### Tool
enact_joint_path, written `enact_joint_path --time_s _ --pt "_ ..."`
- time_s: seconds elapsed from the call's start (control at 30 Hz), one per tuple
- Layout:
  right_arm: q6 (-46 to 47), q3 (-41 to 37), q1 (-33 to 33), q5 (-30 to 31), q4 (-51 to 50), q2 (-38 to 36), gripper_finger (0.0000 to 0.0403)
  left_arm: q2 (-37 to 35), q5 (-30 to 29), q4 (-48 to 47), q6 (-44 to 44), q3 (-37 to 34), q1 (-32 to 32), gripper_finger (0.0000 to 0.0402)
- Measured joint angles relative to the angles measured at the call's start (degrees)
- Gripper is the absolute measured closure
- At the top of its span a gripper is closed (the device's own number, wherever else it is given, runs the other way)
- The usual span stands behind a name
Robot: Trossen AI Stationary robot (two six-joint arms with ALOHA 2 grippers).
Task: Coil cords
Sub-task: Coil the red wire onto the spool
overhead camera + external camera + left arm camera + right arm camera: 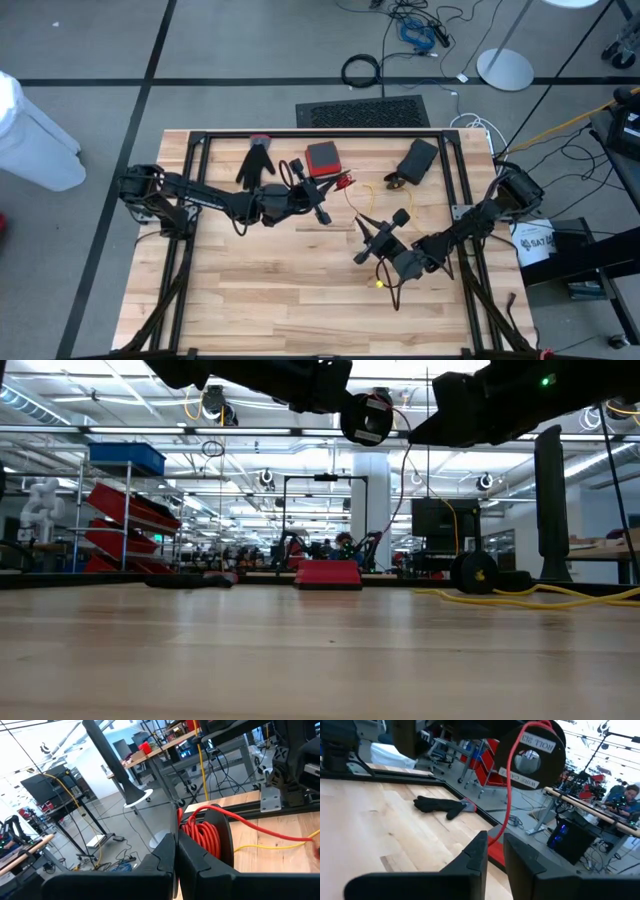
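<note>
My left arm reaches in from the table's left edge, stretched low toward the middle, and its left gripper (322, 212) is lifted above the wood with fingers pressed together on the rim of a black spool (212, 837) wound with red cord (199, 834). In the right wrist view the spool's flat face hangs overhead, and its labels seem to read "ROLL 213" and "WIRE CAB…". A strand of red cord drops from it toward the table.

My right arm comes in from the right edge, elbow bent, with the right gripper (378, 236) near the table's centre, pointing toward the left arm. Its fingers stand slightly apart; I see the red cord between them.

The yellow cord (372, 205) lies loose on the wood between the two grippers, trailing toward the right arm. A black glove (256, 160) rests near the far edge.
</note>
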Motion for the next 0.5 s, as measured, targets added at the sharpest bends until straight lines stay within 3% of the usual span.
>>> enact_joint_path --time_s 0.5 --pt "6.8 0.0 -3.8 -3.3 -5.5 0.0 0.0344 0.0 0.0 0.0 -0.1 0.0 -0.1 0.0393"
